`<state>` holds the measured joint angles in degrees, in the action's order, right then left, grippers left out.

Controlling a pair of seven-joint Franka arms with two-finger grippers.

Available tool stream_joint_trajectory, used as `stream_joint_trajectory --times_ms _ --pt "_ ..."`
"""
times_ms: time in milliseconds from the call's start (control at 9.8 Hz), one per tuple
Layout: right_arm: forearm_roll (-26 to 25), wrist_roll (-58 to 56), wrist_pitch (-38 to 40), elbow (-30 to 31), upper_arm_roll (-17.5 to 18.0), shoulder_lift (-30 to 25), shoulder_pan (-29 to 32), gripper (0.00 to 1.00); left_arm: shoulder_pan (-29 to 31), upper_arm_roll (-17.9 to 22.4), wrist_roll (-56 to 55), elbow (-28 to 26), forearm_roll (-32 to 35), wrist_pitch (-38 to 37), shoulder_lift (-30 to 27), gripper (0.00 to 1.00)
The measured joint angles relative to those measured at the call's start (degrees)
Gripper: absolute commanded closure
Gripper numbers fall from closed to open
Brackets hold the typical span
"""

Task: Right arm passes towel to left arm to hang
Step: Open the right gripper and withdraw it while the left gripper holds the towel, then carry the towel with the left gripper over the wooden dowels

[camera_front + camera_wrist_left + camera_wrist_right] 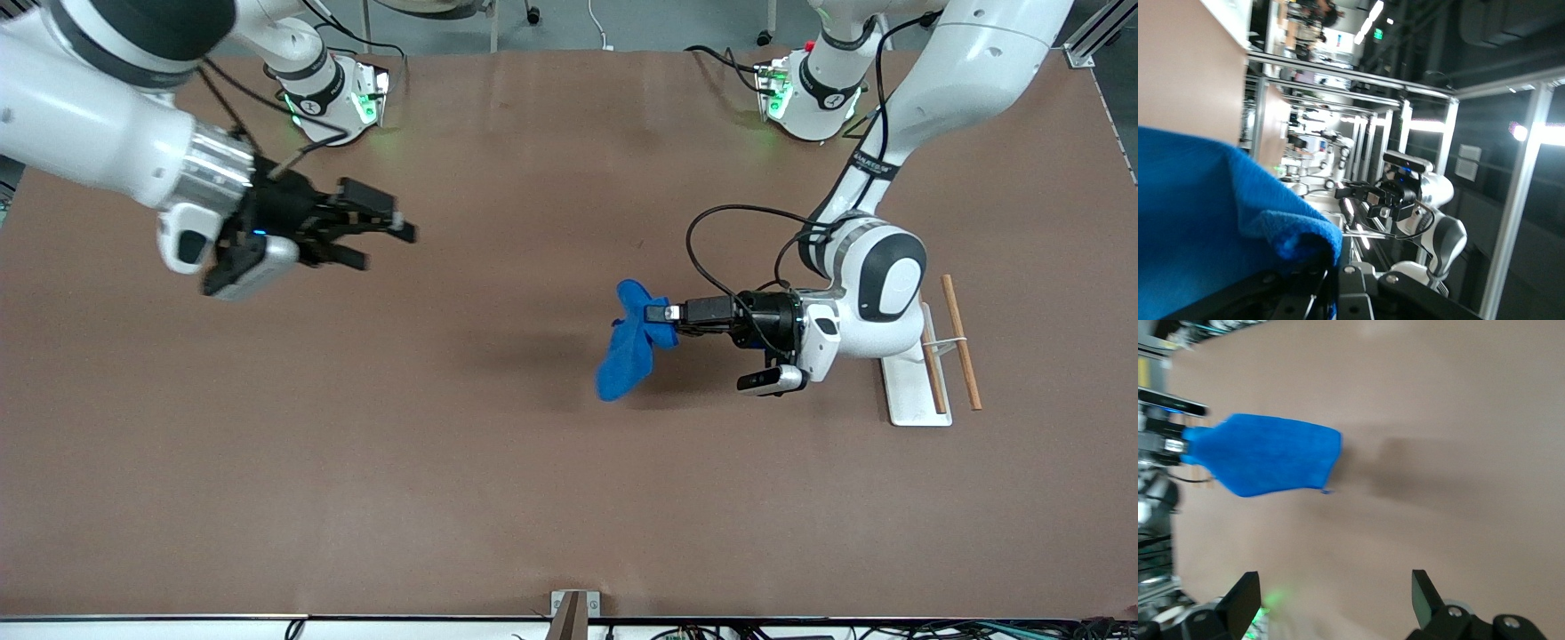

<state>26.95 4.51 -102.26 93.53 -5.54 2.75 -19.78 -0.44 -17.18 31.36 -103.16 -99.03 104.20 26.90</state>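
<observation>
Front view: your left gripper [656,313] is clamped on the towel [627,348], which dangles over mid-table. The hanging rack [929,356] stands near its wrist. Your right gripper [382,233] hangs spread, empty. A thin pinch could slip.

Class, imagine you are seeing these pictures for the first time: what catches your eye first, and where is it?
The small bright blue microfibre towel stands out, hanging from the left pincer, which is shut on it above the brown table. The right pincer is open and empty, over the table toward the right arm's end.
</observation>
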Motion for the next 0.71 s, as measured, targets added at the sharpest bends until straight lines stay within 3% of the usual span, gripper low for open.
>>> stream_joint_trajectory --times_ms 102,204,408,714 --pt "-9.6 1.4 1.8 0.0 -0.1 -1.8 1.8 0.0 -0.1 -0.1 -5.7 0.3 5.6 4.4 -1.7 1.0" --pt "-14.4 2.6 4.0 -0.2 -0.1 -3.3 4.0 0.0 -0.1 0.0 -11.2 0.6 11.5 7.3 -3.4 1.0" --pt "-19.9 2.6 8.6 -1.7 -0.2 -4.3 10.1 0.0 0.1 0.2 -21.9 0.8 24.1 9.5 -6.1 0.99" --pt "-22.4 2.3 11.5 -4.2 -0.2 -4.3 16.0 0.0 0.8 0.4 -43.4 2.6 51.5 10.1 -10.5 0.99"
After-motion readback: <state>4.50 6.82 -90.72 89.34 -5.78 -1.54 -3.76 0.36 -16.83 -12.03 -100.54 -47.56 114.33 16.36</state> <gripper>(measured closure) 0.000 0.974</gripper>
